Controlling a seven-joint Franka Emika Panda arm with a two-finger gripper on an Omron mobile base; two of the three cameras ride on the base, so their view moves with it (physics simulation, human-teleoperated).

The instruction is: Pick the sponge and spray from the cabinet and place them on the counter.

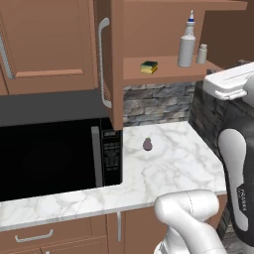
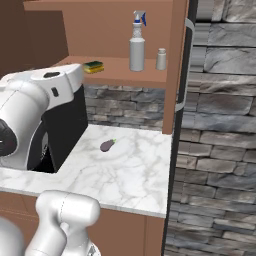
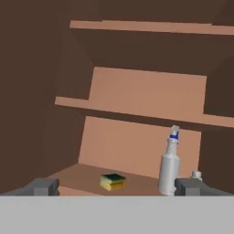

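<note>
Spread wide with nothing between them, my gripper (image 3: 117,186) faces the brown wooden cabinet (image 3: 137,98). On its lowest shelf, left to right: one blocky yellow-green sponge (image 3: 112,181), one tall pale plastic spray (image 3: 168,171), one small white shaker (image 3: 196,174).

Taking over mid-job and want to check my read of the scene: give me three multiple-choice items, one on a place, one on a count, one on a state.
1. Where is the sponge?
A. on the counter
B. on the cabinet shelf
C. in the tool

2. How many bottles stand on that shelf?
A. one
B. two
C. three

3. How does the tool stand?
A. open, holding nothing
B. shut on the spray
C. shut on the sponge

Answers:
1 B: it lies on the shelf of the cabinet, left of the spray.
2 B: the spray and a small white shaker.
3 A: the tips sit wide apart in the hand view, facing the shelf.
</note>
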